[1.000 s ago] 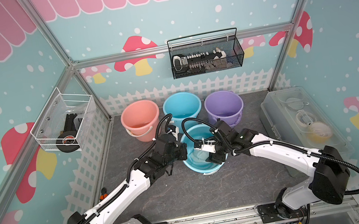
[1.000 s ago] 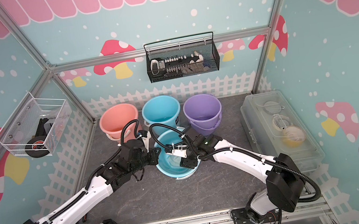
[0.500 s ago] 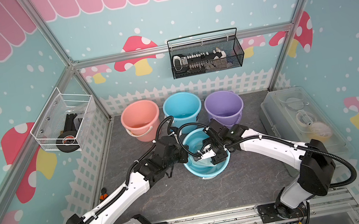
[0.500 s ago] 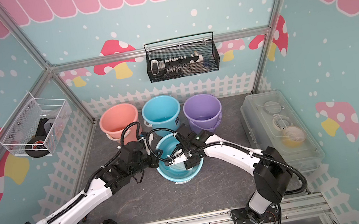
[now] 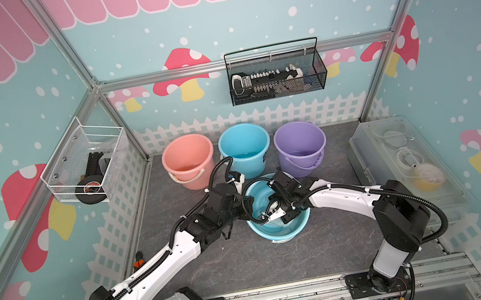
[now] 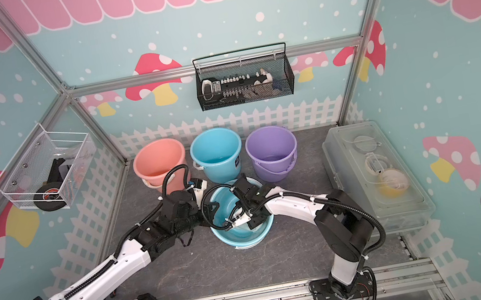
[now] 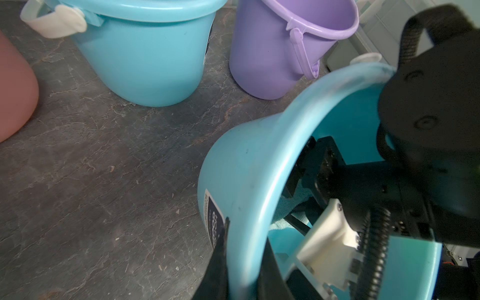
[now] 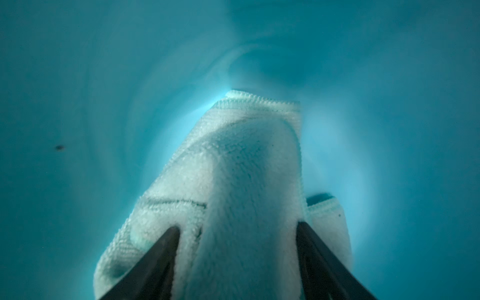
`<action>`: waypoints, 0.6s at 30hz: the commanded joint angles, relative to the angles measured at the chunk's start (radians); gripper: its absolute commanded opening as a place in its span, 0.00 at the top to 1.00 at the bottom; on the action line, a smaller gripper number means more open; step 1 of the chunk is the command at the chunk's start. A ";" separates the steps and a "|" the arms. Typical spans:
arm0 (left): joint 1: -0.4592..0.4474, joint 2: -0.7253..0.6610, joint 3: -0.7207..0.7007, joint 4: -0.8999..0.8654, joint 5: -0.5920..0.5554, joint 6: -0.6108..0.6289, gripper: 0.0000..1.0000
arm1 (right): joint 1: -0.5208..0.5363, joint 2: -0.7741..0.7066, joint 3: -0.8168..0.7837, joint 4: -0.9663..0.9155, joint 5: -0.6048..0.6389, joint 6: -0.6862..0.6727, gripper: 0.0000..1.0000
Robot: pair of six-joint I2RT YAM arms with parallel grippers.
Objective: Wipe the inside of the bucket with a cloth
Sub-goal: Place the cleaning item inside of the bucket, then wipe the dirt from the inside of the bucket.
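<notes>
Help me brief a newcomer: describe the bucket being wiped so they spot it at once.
On the tabletop, a salmon bucket, an upright blue bucket and a purple bucket line the white picket fence. Directly in front of them is a second blue bucket. Only this one is tilted, the left tool clamped on its rim, the right tool holding a mint-green cloth inside.

The cloth (image 8: 233,181) is plain pale mint green. The tilted bucket (image 5: 279,234) is turquoise, its label (image 7: 213,220) navy with white print. The pink bucket (image 5: 187,158) is salmon, the upright blue bucket (image 5: 243,147) sky blue, the purple bucket (image 5: 299,144) lilac. The worktop (image 5: 235,267) is dark grey, pale-veined like stone.
</notes>
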 commanded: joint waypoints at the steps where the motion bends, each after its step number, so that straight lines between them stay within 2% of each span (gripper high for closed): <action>1: -0.002 -0.034 -0.001 0.063 0.041 0.001 1.00 | 0.002 0.041 -0.036 0.102 0.018 0.038 0.42; 4: -0.002 -0.029 0.004 0.052 0.044 0.000 1.00 | 0.002 0.052 -0.059 0.163 0.056 0.086 0.67; 6: -0.002 -0.026 0.006 0.051 0.050 -0.003 1.00 | 0.002 0.055 -0.079 0.222 0.108 0.120 0.80; 9: -0.002 -0.013 0.009 0.048 0.057 -0.005 1.00 | 0.001 0.064 -0.115 0.350 0.220 0.178 0.91; 12: -0.002 0.005 0.011 0.046 0.072 -0.011 1.00 | 0.001 0.081 -0.136 0.493 0.332 0.264 1.00; 14: -0.002 0.017 0.012 0.047 0.084 -0.014 1.00 | 0.002 0.092 -0.133 0.551 0.359 0.337 1.00; 18: -0.002 0.037 0.016 0.047 0.106 -0.018 1.00 | 0.002 0.100 -0.128 0.605 0.290 0.476 1.00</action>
